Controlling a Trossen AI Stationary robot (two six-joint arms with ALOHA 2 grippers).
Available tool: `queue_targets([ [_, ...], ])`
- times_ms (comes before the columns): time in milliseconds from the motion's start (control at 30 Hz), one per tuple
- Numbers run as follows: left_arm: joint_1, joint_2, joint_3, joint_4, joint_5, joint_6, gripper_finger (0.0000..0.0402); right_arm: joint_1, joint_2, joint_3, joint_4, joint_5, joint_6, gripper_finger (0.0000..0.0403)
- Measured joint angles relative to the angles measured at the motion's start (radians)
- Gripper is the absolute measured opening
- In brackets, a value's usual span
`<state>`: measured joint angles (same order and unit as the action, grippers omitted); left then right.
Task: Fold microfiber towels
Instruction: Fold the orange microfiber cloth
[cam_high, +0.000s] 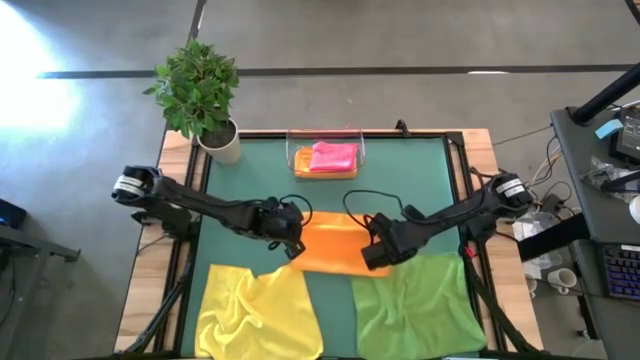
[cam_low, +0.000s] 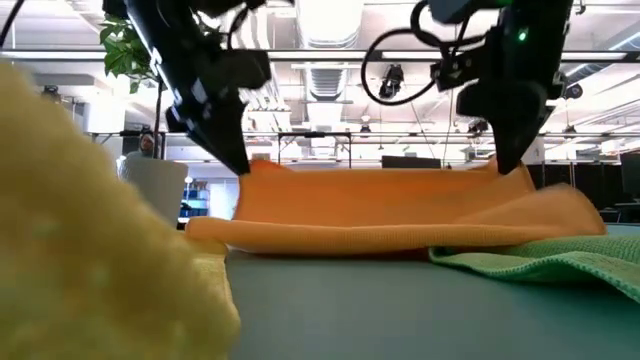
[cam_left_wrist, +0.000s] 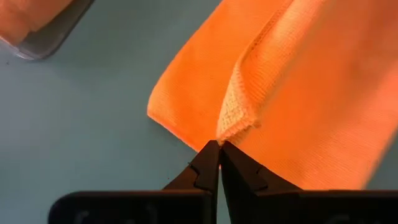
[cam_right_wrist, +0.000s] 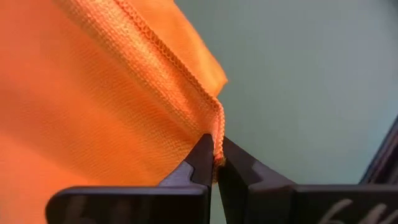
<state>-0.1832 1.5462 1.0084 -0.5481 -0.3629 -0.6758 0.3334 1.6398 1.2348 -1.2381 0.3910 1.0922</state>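
Observation:
An orange towel (cam_high: 330, 245) lies mid-table on the dark green mat (cam_high: 400, 180), partly raised. My left gripper (cam_high: 291, 238) is shut on its left corner and my right gripper (cam_high: 377, 252) is shut on its right corner; both also show in the low view, the left gripper (cam_low: 240, 165) and the right gripper (cam_low: 510, 165). A yellow towel (cam_high: 255, 310) lies crumpled at the near left and a green towel (cam_high: 415, 305) lies spread at the near right. Folded pink (cam_high: 335, 155) and orange towels sit in the clear tray (cam_high: 296, 160). My left gripper pinches a corner of the orange towel (cam_left_wrist: 236, 121) between its two fingertips, coming from above. The corner is lifted off the mat; the cloth slopes down from it to the part resting on the mat (cam_low: 300, 235). My right gripper pinches the towel's stitched corner (cam_right_wrist: 217, 127) between its two fingertips, from above. The corner is lifted clear; the raised edge (cam_low: 380, 172) runs nearly straight across to the other gripper, and the cloth below rests on the mat.
A potted plant (cam_high: 205, 95) stands at the table's far left corner. The tray sits at the far middle. The yellow towel (cam_low: 90, 220) and the green towel (cam_low: 540, 262) flank the orange one on the near side. Bare mat shows between tray and orange towel.

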Motion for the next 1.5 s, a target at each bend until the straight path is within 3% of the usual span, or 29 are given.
queue_targets([
  [333,0.052,0.079,0.001,0.011,-0.002,0.001,0.0,-0.075,-0.002,-0.077,0.171,0.028,-0.142,0.0008],
  [833,0.072,0.083,0.002,0.016,-0.005,0.004,0.0005,-0.1,-0.002,-0.122,0.21,0.029,-0.187,0.0023],
  [1133,0.075,0.083,0.006,0.015,-0.005,0.008,0.0091,-0.136,-0.004,-0.073,0.218,0.058,-0.273,0.0092],
  [1333,0.091,0.045,0.054,-0.091,0.01,0.011,0.0153,-0.144,-0.055,-0.042,0.113,0.057,-0.314,0.0104],
  [1400,0.094,0.02,0.06,-0.09,0.055,0.046,0.0163,-0.144,-0.094,-0.043,0.111,0.054,-0.338,0.0101],
  [1500,0.095,-0.004,0.061,-0.038,0.213,0.116,0.0165,-0.148,-0.156,-0.066,0.15,0.019,-0.377,0.0094],
])
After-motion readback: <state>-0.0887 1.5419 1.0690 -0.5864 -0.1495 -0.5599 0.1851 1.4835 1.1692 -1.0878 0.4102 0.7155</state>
